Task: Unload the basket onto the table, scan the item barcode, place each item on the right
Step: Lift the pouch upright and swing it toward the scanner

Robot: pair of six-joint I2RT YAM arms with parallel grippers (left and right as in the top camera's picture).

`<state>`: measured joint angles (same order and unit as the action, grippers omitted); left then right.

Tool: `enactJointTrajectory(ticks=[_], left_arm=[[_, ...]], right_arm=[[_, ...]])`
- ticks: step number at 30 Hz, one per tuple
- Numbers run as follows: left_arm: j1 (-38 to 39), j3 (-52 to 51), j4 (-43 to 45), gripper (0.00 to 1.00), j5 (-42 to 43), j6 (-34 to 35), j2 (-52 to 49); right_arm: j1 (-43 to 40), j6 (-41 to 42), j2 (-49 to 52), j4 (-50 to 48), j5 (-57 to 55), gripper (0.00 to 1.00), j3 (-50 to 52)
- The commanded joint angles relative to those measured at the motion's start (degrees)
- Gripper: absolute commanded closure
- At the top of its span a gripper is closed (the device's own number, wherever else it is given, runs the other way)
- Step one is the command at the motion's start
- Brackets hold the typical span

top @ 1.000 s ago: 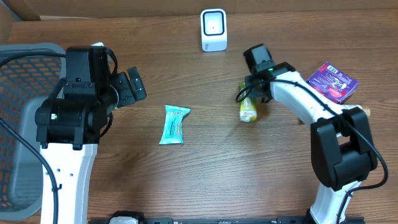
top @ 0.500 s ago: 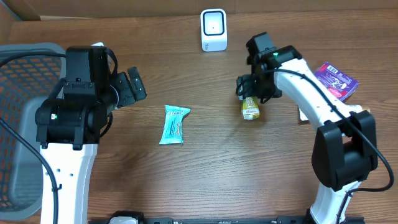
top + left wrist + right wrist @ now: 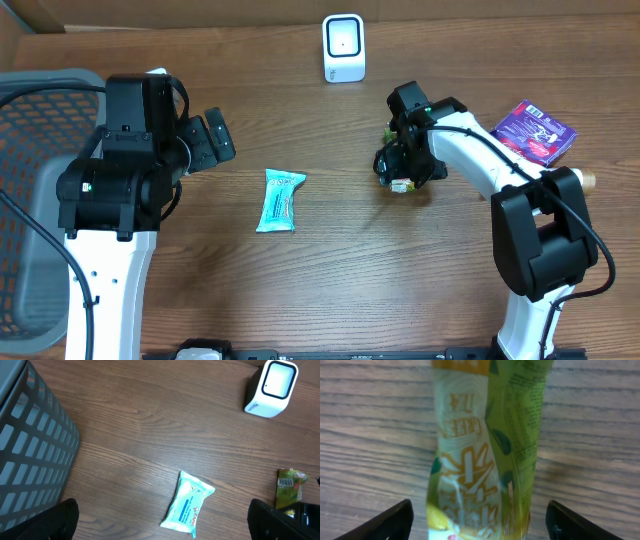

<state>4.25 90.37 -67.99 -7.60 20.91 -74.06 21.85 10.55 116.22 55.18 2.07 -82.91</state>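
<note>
Right hand hangs wide open over the green tea packet, holding nothing; it seems light, soft, slippery: pinch its middle.

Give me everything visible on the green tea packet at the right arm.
The green tea packet is a slim yellow-green pouch, glossy and crinkled like plastic film. It is printed with orange "green tea" lettering, leaf art and a fine-print panel. It lies flat on the wooden table, directly under the right gripper, whose open fingers straddle it without visibly touching. A barcode can be made out.
</note>
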Motion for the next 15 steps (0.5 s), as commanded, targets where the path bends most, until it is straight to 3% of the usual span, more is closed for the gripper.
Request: enactJointTrajectory(ticks=[1, 9, 15], left_arm=[[-0.11, 0.44, 0.02, 0.0, -0.7, 0.52, -0.2], [-0.11, 0.44, 0.02, 0.0, -0.7, 0.52, -0.2], [-0.11, 0.44, 0.04, 0.01, -0.7, 0.52, -0.2]], right_arm=[[-0.13, -0.09, 0.09, -2.4, -1.73, 0.24, 2.86], [-0.17, -0.11, 0.07, -6.32, -3.45, 0.43, 3.82], [-0.15, -0.09, 0.04, -6.01, -3.13, 0.76, 2.67]])
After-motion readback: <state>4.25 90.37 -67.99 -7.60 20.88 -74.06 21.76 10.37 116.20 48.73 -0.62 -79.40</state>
